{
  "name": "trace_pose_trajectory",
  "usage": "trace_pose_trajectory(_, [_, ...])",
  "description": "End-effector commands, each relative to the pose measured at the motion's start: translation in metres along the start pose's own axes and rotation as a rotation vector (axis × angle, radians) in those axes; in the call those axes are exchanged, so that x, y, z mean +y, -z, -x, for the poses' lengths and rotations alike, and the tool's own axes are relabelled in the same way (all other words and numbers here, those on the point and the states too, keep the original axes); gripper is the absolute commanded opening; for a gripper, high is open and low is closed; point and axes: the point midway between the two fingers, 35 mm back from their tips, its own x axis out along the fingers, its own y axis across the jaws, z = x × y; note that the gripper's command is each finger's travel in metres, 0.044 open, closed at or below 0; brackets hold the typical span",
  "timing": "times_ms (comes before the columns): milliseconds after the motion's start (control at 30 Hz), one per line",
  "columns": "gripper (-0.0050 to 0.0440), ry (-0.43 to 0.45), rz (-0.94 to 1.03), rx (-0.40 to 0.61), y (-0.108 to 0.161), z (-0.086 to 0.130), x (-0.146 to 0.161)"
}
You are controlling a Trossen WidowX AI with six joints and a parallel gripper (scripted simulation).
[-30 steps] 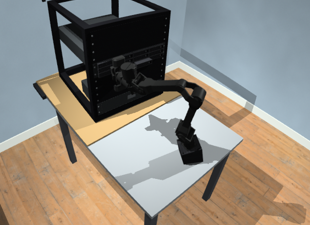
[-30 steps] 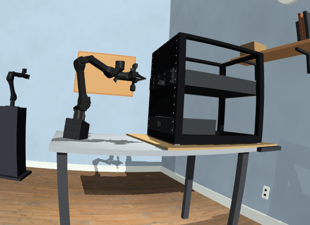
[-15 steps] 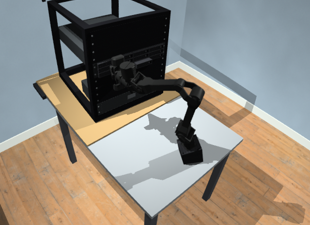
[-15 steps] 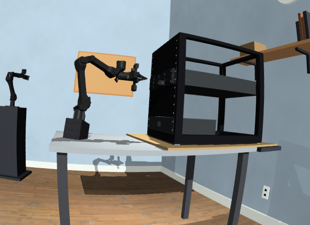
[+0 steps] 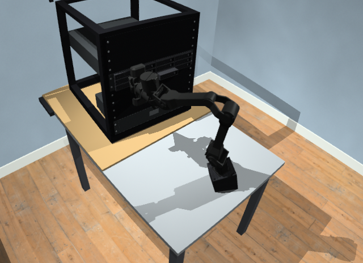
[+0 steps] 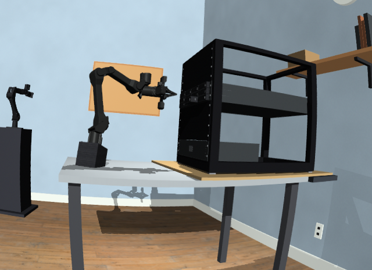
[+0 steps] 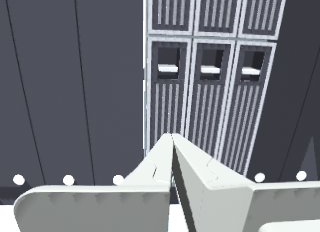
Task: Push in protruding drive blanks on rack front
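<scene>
Drive blank juts out from the rack front, unpushed; the pincer, closed and empty, points at the drives well to the left of it.

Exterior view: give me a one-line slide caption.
Shut gripper points at the drive blanks on the front of the black rack, a gap still between them.
</scene>
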Motion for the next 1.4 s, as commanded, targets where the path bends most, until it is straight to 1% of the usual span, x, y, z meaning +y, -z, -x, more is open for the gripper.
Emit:
trace_pose_trajectory(0, [-0.005, -0.022, -0.013, 0.003, 0.001, -0.005, 0.011])
trace_pose_trajectory(100, [-0.005, -0.022, -0.013, 0.003, 0.001, -0.009, 0.011])
trace_pose_trajectory(900, [-0.005, -0.022, -0.013, 0.003, 0.001, -0.009, 0.011])
trace_pose_trajectory(1100, [-0.005, -0.022, -0.013, 0.003, 0.001, -0.018, 0.012])
trace_pose_trajectory(1367, [-0.005, -0.022, -0.013, 0.003, 0.001, -0.019, 0.012])
